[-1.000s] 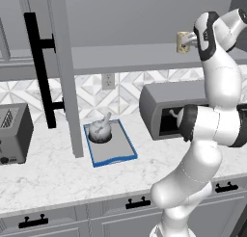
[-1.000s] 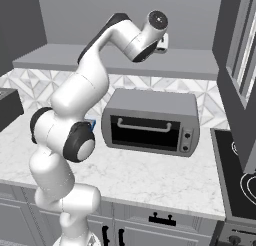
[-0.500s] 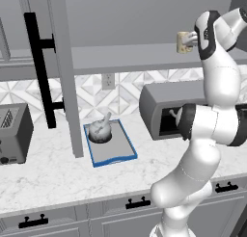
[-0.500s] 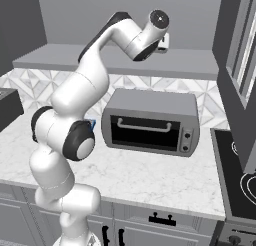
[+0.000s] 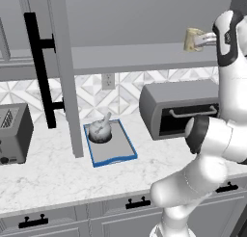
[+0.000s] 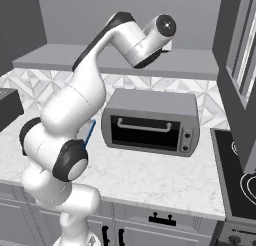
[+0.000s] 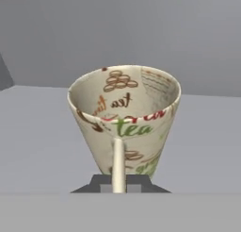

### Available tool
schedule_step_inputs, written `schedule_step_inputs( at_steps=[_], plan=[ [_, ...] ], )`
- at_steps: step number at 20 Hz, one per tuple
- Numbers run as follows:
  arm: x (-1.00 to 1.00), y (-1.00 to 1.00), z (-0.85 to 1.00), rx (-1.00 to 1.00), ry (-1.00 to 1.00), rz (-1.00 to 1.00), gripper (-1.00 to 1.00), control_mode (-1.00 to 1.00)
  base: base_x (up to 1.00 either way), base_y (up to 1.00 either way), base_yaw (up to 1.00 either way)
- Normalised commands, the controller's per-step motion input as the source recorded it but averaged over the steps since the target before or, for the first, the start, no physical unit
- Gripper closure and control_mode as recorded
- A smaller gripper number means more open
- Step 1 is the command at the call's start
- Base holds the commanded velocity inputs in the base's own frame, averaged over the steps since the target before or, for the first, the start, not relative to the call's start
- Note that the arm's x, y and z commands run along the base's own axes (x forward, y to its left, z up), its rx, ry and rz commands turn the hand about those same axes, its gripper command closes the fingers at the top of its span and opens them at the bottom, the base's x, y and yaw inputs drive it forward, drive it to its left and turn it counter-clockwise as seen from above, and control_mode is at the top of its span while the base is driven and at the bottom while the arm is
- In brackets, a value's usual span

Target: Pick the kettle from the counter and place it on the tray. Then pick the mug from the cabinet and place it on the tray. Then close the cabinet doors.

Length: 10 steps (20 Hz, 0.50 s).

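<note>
One item is done: the kettle (image 5: 100,131) sits on the tray (image 5: 117,151), centre-left of the left base view. My claw (image 5: 205,38), upper right, holds the mug (image 5: 193,39) by its handle, lifted off the cabinet (image 5: 144,58) shelf. Mug to tray and both doors (image 5: 60,72) remain.

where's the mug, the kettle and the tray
mug (image 7: 123,108): hand view, inner wall under the rim
kettle (image 5: 100,131): left base view, round body on the tray
tray (image 5: 115,154): left base view, bare grey floor near its front blue rim
</note>
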Motion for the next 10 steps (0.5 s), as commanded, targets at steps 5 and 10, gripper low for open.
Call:
schedule_step_inputs(
  at_steps=[5,10],
  plan=[
    [-1.0,0.48,-0.06,-0.1,-0.08,0.21,1.0,-1.0,0.0,0.0,0.0],
    [-1.0,0.82,-0.19,-0.14,-0.01,0.43,1.0,-1.0,0.0,0.0,0.0]
  ],
)
